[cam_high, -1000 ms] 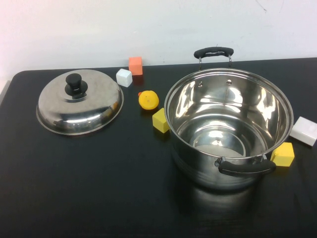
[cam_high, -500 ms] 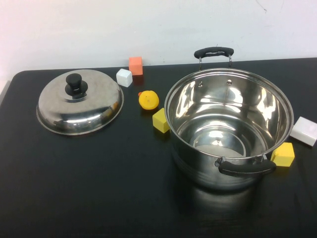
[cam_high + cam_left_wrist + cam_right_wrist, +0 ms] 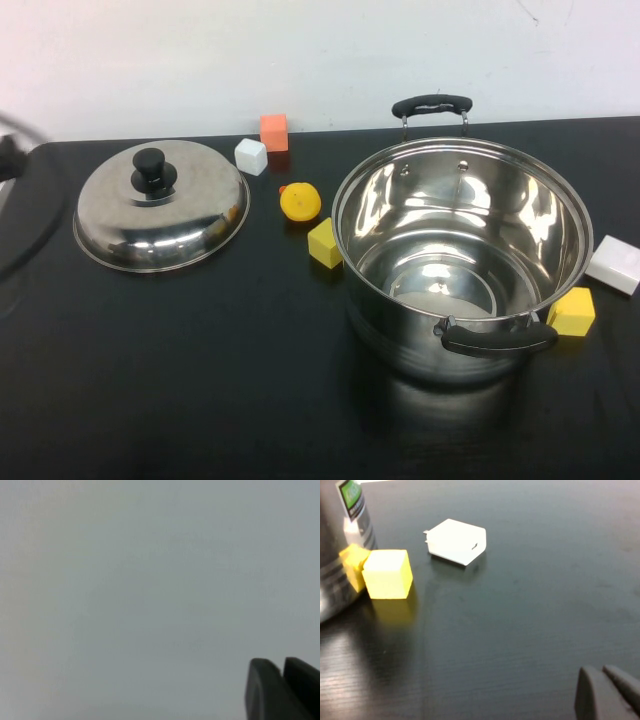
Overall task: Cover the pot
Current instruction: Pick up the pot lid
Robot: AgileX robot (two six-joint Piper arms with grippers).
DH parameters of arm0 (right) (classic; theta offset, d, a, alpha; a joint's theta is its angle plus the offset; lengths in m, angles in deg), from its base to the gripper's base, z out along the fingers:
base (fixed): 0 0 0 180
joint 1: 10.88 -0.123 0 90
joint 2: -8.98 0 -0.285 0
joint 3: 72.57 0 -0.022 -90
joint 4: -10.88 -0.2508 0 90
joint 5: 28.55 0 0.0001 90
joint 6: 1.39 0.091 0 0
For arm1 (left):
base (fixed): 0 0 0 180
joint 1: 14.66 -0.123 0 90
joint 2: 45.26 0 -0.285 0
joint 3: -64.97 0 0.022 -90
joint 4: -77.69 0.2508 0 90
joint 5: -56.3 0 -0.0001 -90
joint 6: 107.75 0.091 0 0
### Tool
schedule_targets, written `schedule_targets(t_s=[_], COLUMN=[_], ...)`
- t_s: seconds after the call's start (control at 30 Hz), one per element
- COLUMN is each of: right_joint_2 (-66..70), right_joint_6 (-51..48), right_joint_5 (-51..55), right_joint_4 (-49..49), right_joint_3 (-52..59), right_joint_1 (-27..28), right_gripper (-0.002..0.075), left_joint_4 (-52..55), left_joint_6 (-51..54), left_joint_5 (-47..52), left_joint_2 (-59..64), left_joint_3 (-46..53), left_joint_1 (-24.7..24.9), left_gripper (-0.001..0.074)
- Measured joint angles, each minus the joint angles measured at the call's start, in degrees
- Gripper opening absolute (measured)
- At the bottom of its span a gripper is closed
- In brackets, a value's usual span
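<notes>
The pot (image 3: 460, 215), a large shiny steel stockpot with two black loop handles, stands open at the right of the black table. Its side shows in the right wrist view (image 3: 330, 570). The domed steel lid (image 3: 190, 215) with a black knob (image 3: 152, 170) lies on the table at the left, apart from the pot. My left gripper (image 3: 280, 667) is shut and empty, facing a blank pale wall; a blurred dark part of its arm (image 3: 8, 158) shows at the far left edge of the high view. My right gripper (image 3: 601, 672) is shut and empty, low over the table to the right of the pot.
Small blocks lie around the pot: an orange one (image 3: 273, 131), a white one (image 3: 250, 156), a yellow round piece (image 3: 300, 202), a yellow block (image 3: 324, 243), another yellow block (image 3: 571, 311) (image 3: 387, 574) against the pot, and a white block (image 3: 613, 264) (image 3: 456, 541) at the right edge.
A blurred dark part of the left arm with a cable has come into the high view at the far left edge. Pot, lid and blocks have not moved.
</notes>
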Motion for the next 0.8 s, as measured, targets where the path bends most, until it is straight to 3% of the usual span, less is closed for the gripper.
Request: schedule_targets(t_s=[0.07,0.27,0.33,0.47,0.8], right_joint_2=[0.00,0.00,0.00,0.00,0.00], right_joint_6=[0.00,0.00,0.00,0.00,0.00], right_joint_5=[0.00,0.00,0.00,0.00,0.00], right_joint_4=[0.00,0.00,0.00,0.00,0.00], right_joint_3=[0.00,0.00,0.00,0.00,0.00], right_joint_1=[0.00,0.00,0.00,0.00,0.00], right_gripper=[-0.0002,-0.0002,-0.0002,-0.0002,-0.0002], left_joint_4=[1.43,11.14,13.70,16.85,19.72], left_joint_6=[0.00,-2.55,-4.96,-8.41,-7.00], left_joint_5=[-1.33,-2.11,-2.35,-2.59,3.00], left_joint_2=[5.87,21.51,25.81,33.45,47.18], left_joint_3=[-2.93,-12.06,-15.13,-20.25,-30.80], left_joint_1=[0.00,0.00,0.00,0.00,3.26], left_gripper=[0.0095,0.0481,0.0559,0.0613,0.0622])
